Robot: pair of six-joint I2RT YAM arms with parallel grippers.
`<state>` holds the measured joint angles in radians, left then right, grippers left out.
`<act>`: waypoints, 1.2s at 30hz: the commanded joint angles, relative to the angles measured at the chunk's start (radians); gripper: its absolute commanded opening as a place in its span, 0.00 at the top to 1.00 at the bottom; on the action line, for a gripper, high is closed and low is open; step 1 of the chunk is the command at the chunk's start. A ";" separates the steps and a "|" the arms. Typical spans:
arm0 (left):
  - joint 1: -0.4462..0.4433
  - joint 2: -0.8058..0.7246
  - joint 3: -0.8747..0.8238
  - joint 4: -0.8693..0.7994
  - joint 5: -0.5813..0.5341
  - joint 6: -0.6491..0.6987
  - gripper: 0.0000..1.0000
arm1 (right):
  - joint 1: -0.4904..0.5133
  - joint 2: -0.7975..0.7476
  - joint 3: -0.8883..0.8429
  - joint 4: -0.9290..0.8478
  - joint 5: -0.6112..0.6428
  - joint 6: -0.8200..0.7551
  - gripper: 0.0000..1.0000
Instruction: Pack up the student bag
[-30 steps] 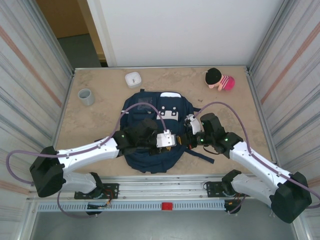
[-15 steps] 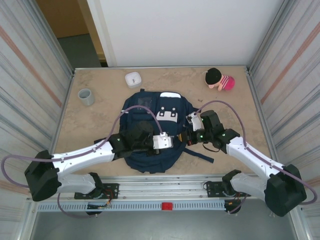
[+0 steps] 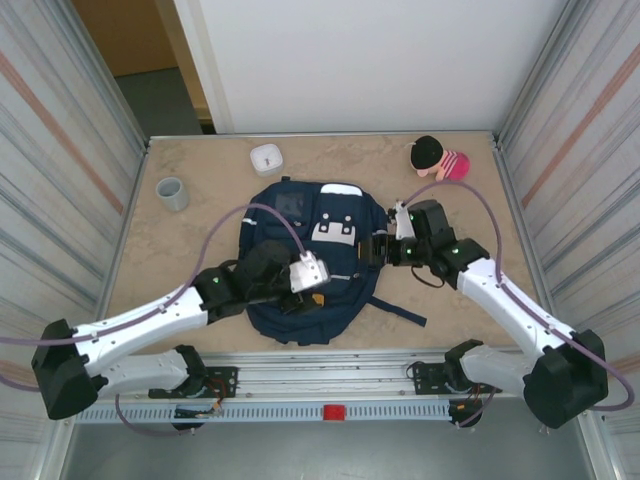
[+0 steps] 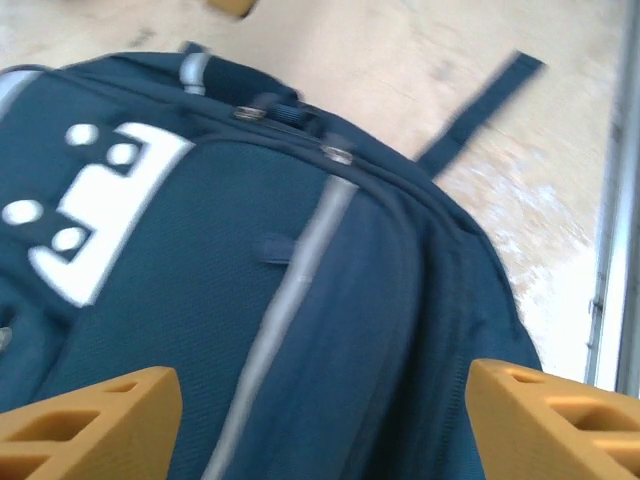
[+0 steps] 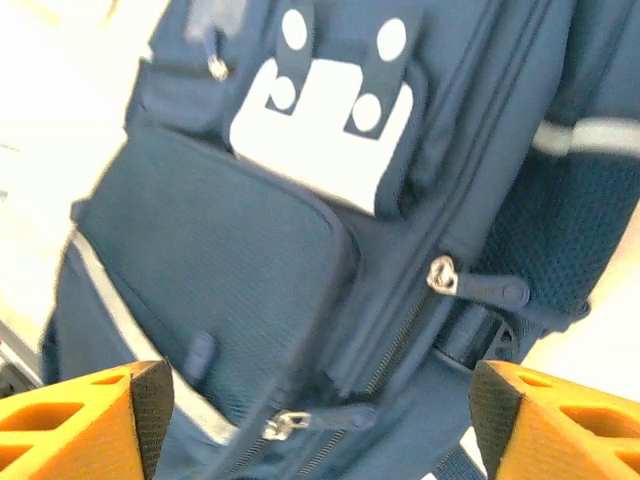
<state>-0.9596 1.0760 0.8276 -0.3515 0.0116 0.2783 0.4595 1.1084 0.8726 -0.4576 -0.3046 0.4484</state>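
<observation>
bag (image 3: 300, 235) looks zipped shut, left gripper (image 4: 320, 385) & right gripper (image 5: 320, 380) both spread, empty; doll (image 3: 438, 158) & cup (image 3: 172, 193) not packed.

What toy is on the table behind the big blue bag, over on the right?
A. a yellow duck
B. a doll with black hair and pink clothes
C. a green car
B: a doll with a black head and pink striped body lies near the table's far right corner, apart from the student bag.
</observation>
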 commanded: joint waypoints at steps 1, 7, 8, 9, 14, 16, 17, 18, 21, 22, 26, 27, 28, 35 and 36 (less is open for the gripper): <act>0.070 -0.066 0.136 -0.159 -0.204 -0.321 0.18 | 0.020 -0.019 0.138 -0.192 0.116 0.038 0.19; 0.295 -0.122 0.222 -0.409 -0.163 -0.669 0.14 | 0.122 0.029 0.201 -0.268 0.224 0.122 0.09; 0.323 -0.126 0.215 -0.427 -0.150 -0.695 0.14 | 0.143 0.041 0.195 -0.265 0.228 0.133 0.09; 0.351 -0.132 0.197 -0.437 -0.133 -0.718 0.14 | 0.164 0.063 0.184 -0.255 0.216 0.145 0.09; 0.434 -0.120 0.038 -0.361 -0.018 -0.755 0.14 | 0.242 0.184 0.104 -0.160 0.165 0.189 0.11; 0.446 -0.095 -0.055 -0.292 -0.005 -0.779 0.16 | 0.255 0.240 0.054 -0.101 0.169 0.218 0.11; 0.452 -0.081 -0.093 -0.258 -0.004 -0.789 0.20 | 0.251 0.268 0.031 -0.072 0.167 0.230 0.12; 0.459 -0.059 -0.143 -0.219 -0.002 -0.798 0.23 | 0.244 0.301 0.004 -0.042 0.170 0.240 0.13; 0.467 0.012 -0.240 -0.113 0.003 -0.814 0.41 | 0.212 0.394 -0.053 0.022 0.197 0.262 0.18; 0.468 0.032 -0.259 -0.087 0.010 -0.817 0.45 | 0.202 0.418 -0.065 0.040 0.196 0.266 0.20; 0.467 0.131 -0.302 0.020 0.039 -0.828 0.56 | 0.156 0.475 -0.097 0.109 0.201 0.269 0.28; 0.468 0.156 -0.299 0.039 0.042 -0.829 0.58 | 0.144 0.482 -0.102 0.116 0.203 0.269 0.29; 0.468 0.174 -0.296 0.055 0.046 -0.833 0.59 | 0.133 0.485 -0.105 0.124 0.206 0.269 0.30; 0.399 0.323 -0.200 0.171 0.068 -0.870 0.60 | 0.010 0.501 -0.079 0.116 0.205 0.202 0.31; 0.383 0.338 -0.180 0.172 0.058 -0.870 0.60 | -0.006 0.501 -0.077 0.111 0.206 0.190 0.30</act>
<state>-0.5327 1.3525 0.6193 -0.2146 0.0570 -0.5697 0.5060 1.5650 0.8028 -0.2905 -0.1974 0.6567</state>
